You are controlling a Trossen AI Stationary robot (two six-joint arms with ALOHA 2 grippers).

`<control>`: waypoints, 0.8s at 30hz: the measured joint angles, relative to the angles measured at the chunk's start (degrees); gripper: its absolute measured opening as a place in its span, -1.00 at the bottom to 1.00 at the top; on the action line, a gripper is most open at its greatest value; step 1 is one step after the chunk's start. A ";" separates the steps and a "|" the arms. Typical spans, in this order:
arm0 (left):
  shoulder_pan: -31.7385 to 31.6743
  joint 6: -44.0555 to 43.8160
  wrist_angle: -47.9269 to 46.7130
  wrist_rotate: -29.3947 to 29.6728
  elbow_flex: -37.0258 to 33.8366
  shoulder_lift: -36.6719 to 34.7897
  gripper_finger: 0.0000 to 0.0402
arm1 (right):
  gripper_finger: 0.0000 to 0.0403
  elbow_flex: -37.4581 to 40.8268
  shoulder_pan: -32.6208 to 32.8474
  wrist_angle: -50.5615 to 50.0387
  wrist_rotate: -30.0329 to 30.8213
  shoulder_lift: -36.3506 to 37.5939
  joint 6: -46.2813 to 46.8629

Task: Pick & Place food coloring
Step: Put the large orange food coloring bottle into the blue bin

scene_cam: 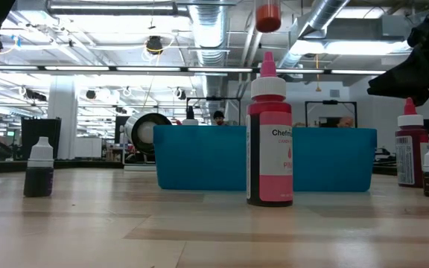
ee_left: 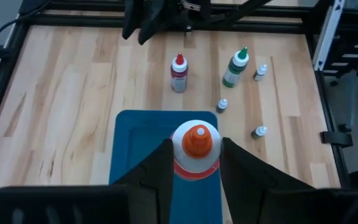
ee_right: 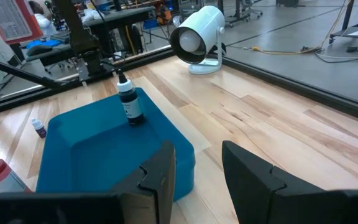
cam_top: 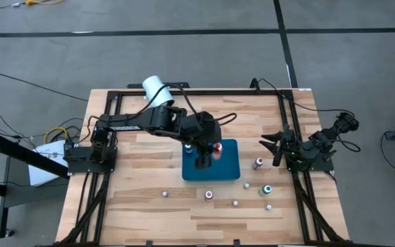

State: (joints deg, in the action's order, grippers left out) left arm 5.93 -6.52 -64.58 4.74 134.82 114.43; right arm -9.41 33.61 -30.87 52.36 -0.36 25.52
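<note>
My left gripper (cam_top: pixel 204 155) (ee_left: pixel 195 163) hangs over the teal tray (cam_top: pixel 229 171) (ee_left: pixel 129 143), shut on a food coloring bottle (ee_left: pixel 195 148) with an orange tip, white shoulder and red body. The low view shows that bottle's base (scene_cam: pixel 268 15) high above the tray (scene_cam: pixel 199 158). A dark bottle (ee_right: pixel 129 103) (cam_top: pixel 187 146) stands upright in the tray (ee_right: pixel 98 155). Several more bottles stand on the table: a pink one (scene_cam: pixel 269 141) (cam_top: pixel 209 195), a red one (cam_top: pixel 258 163) (ee_left: pixel 178 72) and a green-capped one (cam_top: pixel 266 189) (ee_left: pixel 236 67). My right gripper (cam_top: pixel 274 147) (ee_right: pixel 197 171) waits open at the table's right side. My left gripper pinches the bottle's body just below its white shoulder (ee_left: pixel 195 167) between the two fingers (ee_left: pixel 160 168), one on each side. The fingers come from above, pointing down. The bottle stands upright in the hold, lifted clear above the tray.
A big white cylinder (cam_top: pixel 157 90) (ee_right: pixel 197 31) stands at the table's far edge. Tiny bottles are scattered near the tray's near side (cam_top: pixel 164 194) (cam_top: pixel 235 202) (cam_top: pixel 269 206) (scene_cam: pixel 39 167). A black frame (cam_top: pixel 286 103) borders the table. Bare wood lies left of the tray.
</note>
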 joint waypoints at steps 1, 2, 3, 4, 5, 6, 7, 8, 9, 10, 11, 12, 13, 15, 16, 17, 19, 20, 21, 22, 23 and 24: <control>0.00 -0.18 -0.04 0.46 0.00 0.00 -0.50 | -0.40 0.00 0.02 0.00 0.00 0.00 0.00; 0.00 -0.30 -0.10 0.92 0.00 0.00 -0.50 | -0.40 0.00 0.00 0.00 0.00 0.00 0.00; 0.00 -0.50 -0.27 1.51 0.00 0.00 -0.50 | -0.40 0.00 0.00 0.00 0.00 0.00 0.00; 0.00 -0.65 -0.48 1.89 0.00 0.00 -0.50 | -0.40 0.01 0.00 0.00 0.00 0.00 0.00; 0.00 -0.80 -0.48 2.05 -0.20 0.00 -0.50 | -0.40 0.01 0.00 0.00 0.00 0.00 0.00; 0.00 -0.99 0.00 2.16 -0.87 0.00 -0.50 | -0.40 0.01 0.00 0.00 0.00 0.00 0.00; 0.00 -1.34 0.59 2.19 -1.84 -0.02 -0.50 | -0.40 0.01 0.00 0.00 0.00 0.01 -0.02; 0.00 -1.71 0.90 2.20 -2.84 0.01 -0.50 | -0.40 0.02 0.00 0.00 -0.02 0.00 0.00; 0.00 -2.05 0.89 2.20 -3.77 0.16 -0.50 | -0.40 0.02 0.01 0.00 0.00 0.01 0.00; 0.00 -2.30 1.26 2.20 -4.88 0.20 -0.50 | -0.40 0.00 0.00 -0.02 0.00 0.00 0.00; 0.00 -2.60 2.13 2.18 -6.24 0.19 -0.50 | -0.40 0.02 0.00 0.00 -0.02 0.00 -0.01; 0.00 -3.04 3.45 2.18 -7.63 0.15 -0.50 | -0.40 0.01 0.00 -0.01 -0.02 0.00 0.00; 0.00 -3.63 4.46 2.18 -9.04 0.15 -0.50 | -0.40 0.01 0.00 -0.01 -0.02 0.00 -0.01; 0.00 -4.30 5.58 2.08 -11.52 0.16 -0.50 | -0.40 0.01 0.00 -0.02 -0.02 0.01 0.00; 0.00 -4.31 6.20 2.03 -12.51 0.17 -0.50 | -0.40 0.00 0.00 0.00 -0.02 0.00 0.00; 0.00 -4.33 7.51 2.04 -13.55 0.17 -0.50 | -0.40 0.01 0.00 -0.01 -0.02 0.02 -0.02; 0.00 -4.92 10.33 2.09 -16.02 0.09 -0.50 | -0.40 0.02 0.01 0.00 -0.02 0.00 0.00; 0.00 -5.33 11.13 2.11 -17.17 0.09 -0.50 | -0.40 0.01 0.01 -0.02 -0.02 0.01 0.00; 0.00 -5.63 11.96 2.11 -18.30 0.09 -0.50 | -0.40 0.01 0.00 -0.01 -0.02 0.01 0.00; 0.00 -5.83 13.24 2.11 -19.36 0.09 -0.50 | -0.40 0.02 0.00 -0.01 -0.04 0.01 0.00; 0.03 -6.15 14.69 2.11 -20.36 0.09 -0.50 | -0.40 0.02 0.01 -0.02 -0.07 0.00 -0.01; 0.08 -6.44 15.95 2.17 -21.35 0.09 -0.50 | -0.40 0.02 0.00 0.00 -0.07 0.02 0.00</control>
State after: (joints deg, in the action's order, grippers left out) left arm 6.01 -12.96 -48.63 6.91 113.47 114.52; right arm -9.39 33.61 -30.87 52.29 -0.34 25.52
